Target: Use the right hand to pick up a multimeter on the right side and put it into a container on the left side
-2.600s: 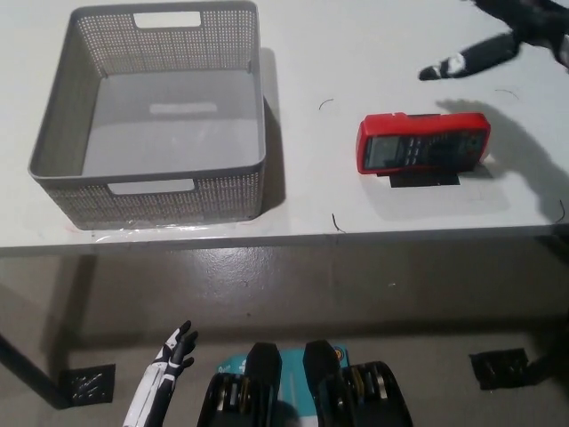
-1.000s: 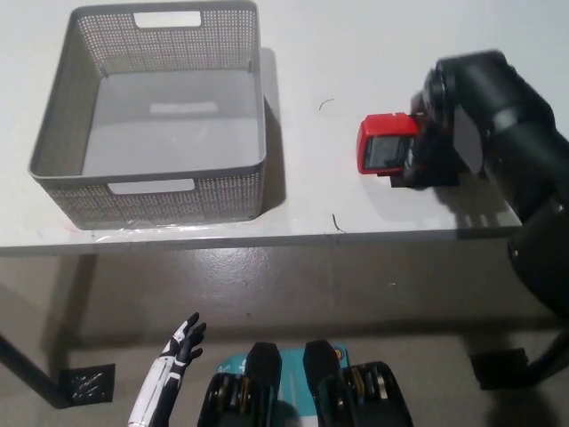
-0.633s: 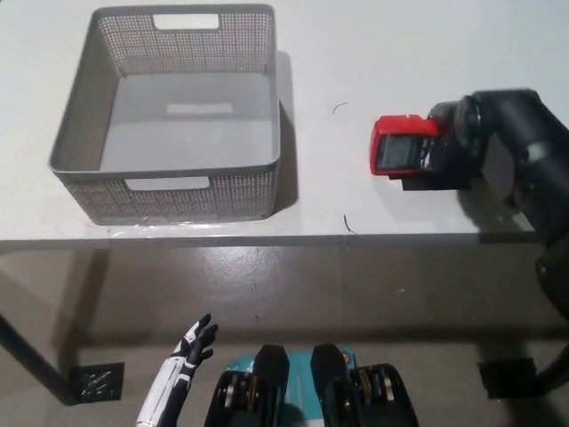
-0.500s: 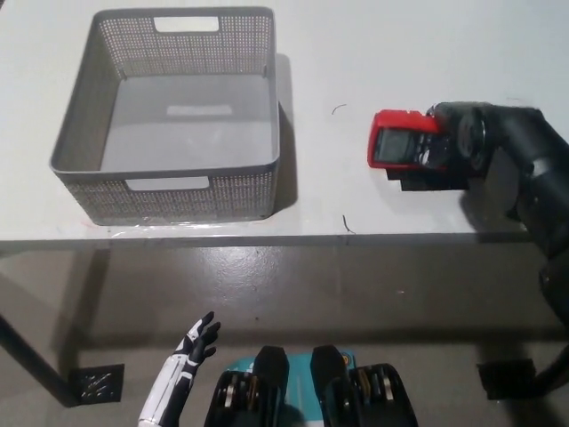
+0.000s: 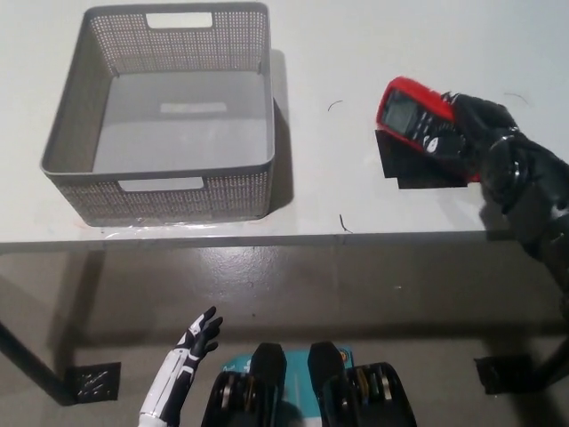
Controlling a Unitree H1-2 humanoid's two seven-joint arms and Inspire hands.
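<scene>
The red multimeter (image 5: 407,108) with its dark screen is lifted off the white table (image 5: 338,187) at the right, tilted. My black right hand (image 5: 467,129) is shut on its right end, and the arm runs off toward the lower right. A black patch (image 5: 418,165) lies on the table just below it. The grey mesh container (image 5: 160,111) stands at the left with nothing inside. My white left hand (image 5: 182,369) rests low at the bottom left, below the table edge, fingers apart.
The table's front edge (image 5: 267,240) runs across the middle of the picture, with grey floor below. Bare table lies between the container and the multimeter. Dark floor plates (image 5: 84,382) sit at the lower corners.
My right hand came down over the multimeter, closed on it and has lifted and tilted it off the black patch. The camera shifted slightly. The left hand barely moved.
</scene>
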